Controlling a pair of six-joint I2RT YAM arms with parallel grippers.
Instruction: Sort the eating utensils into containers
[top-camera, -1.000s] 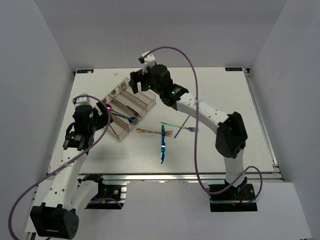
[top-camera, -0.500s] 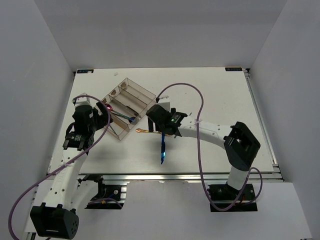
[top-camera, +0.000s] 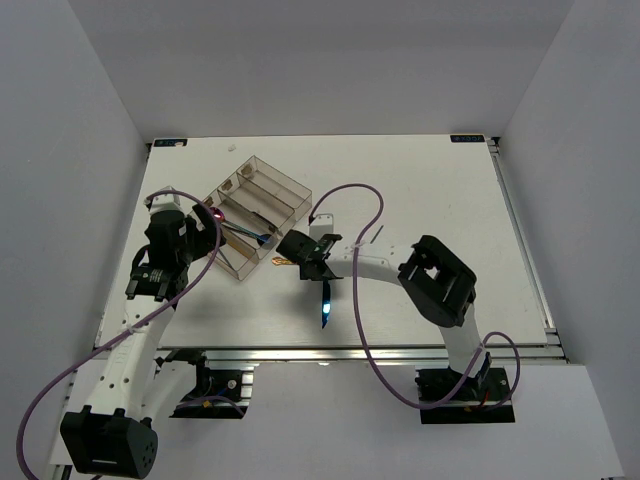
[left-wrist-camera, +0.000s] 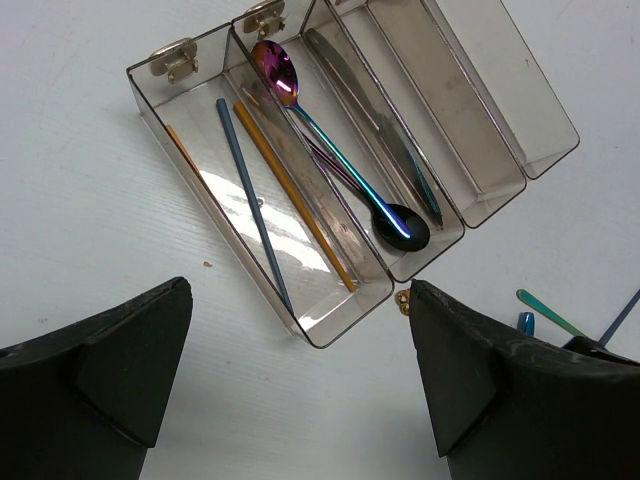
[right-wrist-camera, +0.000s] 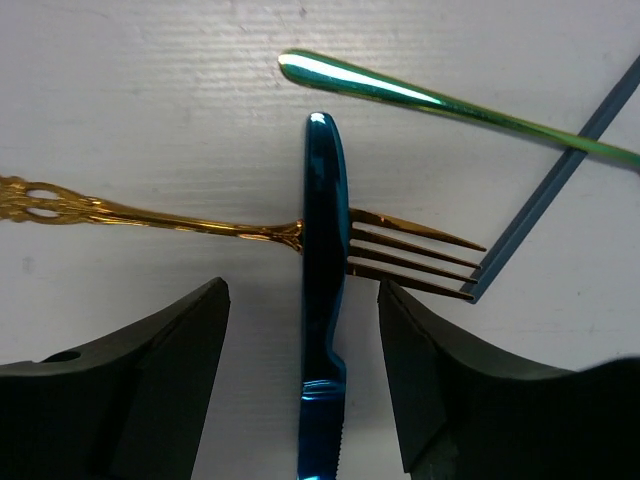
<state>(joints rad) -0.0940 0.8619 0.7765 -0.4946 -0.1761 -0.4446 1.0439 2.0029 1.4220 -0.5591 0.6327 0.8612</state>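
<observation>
Mid-table, near edge: right fingers (right-wrist-camera: 160, 370) stand apart, straddling the blue knife (right-wrist-camera: 322, 250), a gap showing on each side. Nothing gripped, no contact visible. The knife lies over the neck of the gold fork (right-wrist-camera: 150, 215).

Left fingers (left-wrist-camera: 110, 360) are spread wide and empty, hanging above the near end of the clear tray (left-wrist-camera: 440, 110).

Cut off: the knife's lower end, the fork's handle tip, and the far end of the green handle (right-wrist-camera: 400, 90) all run out of the right wrist view. From above, the right arm covers the knife-fork crossing.

A grey-blue chopstick (right-wrist-camera: 560, 170) meets the fork's tine tips and crosses the green handle; which lies on top, cannot tell.

Tray, outermost compartment: a blue-grey stick (left-wrist-camera: 250, 210) and a gold stick (left-wrist-camera: 295, 205). Next compartment: rainbow spoon (left-wrist-camera: 330, 140), black spoon bowl (left-wrist-camera: 402, 225).
</observation>
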